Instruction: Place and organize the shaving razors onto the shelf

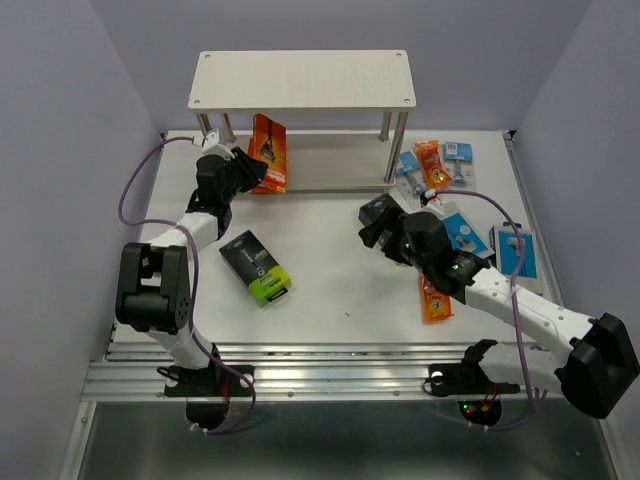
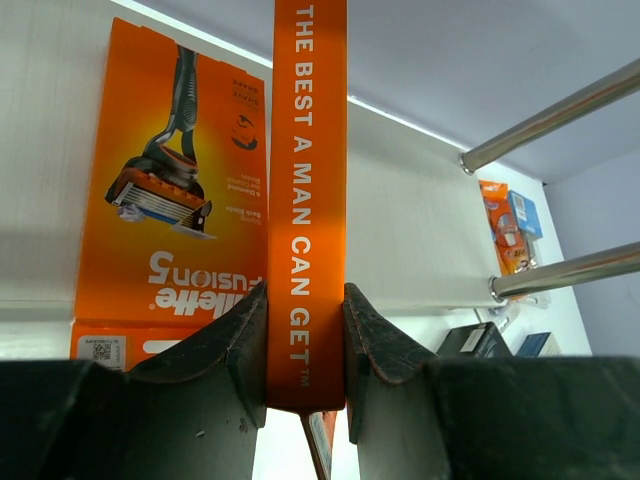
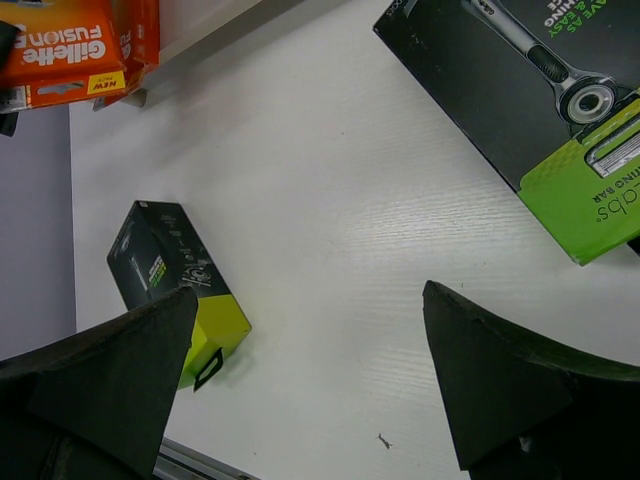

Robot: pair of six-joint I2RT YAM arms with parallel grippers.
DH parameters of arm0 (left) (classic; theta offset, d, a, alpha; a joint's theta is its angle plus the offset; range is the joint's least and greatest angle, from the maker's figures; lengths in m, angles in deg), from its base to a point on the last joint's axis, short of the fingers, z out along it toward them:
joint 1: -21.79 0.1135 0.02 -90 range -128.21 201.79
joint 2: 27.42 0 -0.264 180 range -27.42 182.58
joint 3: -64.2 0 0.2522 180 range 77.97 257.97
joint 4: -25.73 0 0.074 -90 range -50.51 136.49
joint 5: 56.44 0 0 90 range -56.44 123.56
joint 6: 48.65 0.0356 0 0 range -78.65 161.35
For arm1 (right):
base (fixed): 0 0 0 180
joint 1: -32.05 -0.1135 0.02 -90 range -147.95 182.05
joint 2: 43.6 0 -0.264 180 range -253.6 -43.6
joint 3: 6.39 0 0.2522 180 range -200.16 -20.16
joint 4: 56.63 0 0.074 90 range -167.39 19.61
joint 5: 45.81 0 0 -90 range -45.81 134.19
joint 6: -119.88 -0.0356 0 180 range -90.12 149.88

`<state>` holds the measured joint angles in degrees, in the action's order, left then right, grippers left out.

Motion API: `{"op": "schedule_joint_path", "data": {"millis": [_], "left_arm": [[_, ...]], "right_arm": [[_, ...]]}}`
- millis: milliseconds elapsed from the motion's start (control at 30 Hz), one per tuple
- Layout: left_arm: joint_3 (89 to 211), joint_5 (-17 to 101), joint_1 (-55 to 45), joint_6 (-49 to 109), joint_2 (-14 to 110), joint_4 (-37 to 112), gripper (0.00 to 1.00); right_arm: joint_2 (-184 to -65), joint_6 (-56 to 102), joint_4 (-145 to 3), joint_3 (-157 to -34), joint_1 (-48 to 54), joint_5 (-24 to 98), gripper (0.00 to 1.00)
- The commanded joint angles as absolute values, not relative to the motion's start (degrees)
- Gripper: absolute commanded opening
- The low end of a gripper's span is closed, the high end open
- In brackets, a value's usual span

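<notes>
Left gripper [image 2: 305, 300] is clamped tight on one orange box [image 2: 308, 180], edge-on at the lower board of the shelf [image 1: 300, 80], upper left in the top view, and a second orange box [image 2: 175, 200] sits just beside it, so that's two there! Right gripper [image 3: 310, 295] hangs with fingers wide apart, holding nothing, over the table [image 3: 330, 180] between two black-and-green boxes [image 3: 170, 265], one lower left and one upper right of its view. At right in the top view lie two flat orange packs [image 1: 428, 160] and four blue packs [image 1: 515, 252], as far as I can make out

Lower tier [image 1: 330, 165] open btwn orange packs [image 1: 268, 152] & rt posts [image 1: 398, 145]; top board [image 1: 300, 80] caps headroom.
</notes>
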<state>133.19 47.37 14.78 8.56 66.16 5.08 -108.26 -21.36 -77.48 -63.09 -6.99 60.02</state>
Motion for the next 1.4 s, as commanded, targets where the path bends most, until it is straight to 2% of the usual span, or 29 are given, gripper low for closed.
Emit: {"op": "schedule_joint_path", "data": {"millis": [0,767,1367], "left_arm": [[136.67,47.19,15.11,12.7,64.51,4.68,0.0],[141.25,46.14,15.19,13.32,67.67,9.78,0.0],[143.36,44.9,15.19,10.68,69.34,13.12,0.04]], "right_arm": [[-107.23,-21.36,-76.28,-63.49,-6.7,60.97,1.0],[-103.63,-20.3,-76.28,-61.2,-6.7,65.54,1.0],[-103.89,-20.39,-76.28,-61.2,-6.7,66.25,1.0]]}}
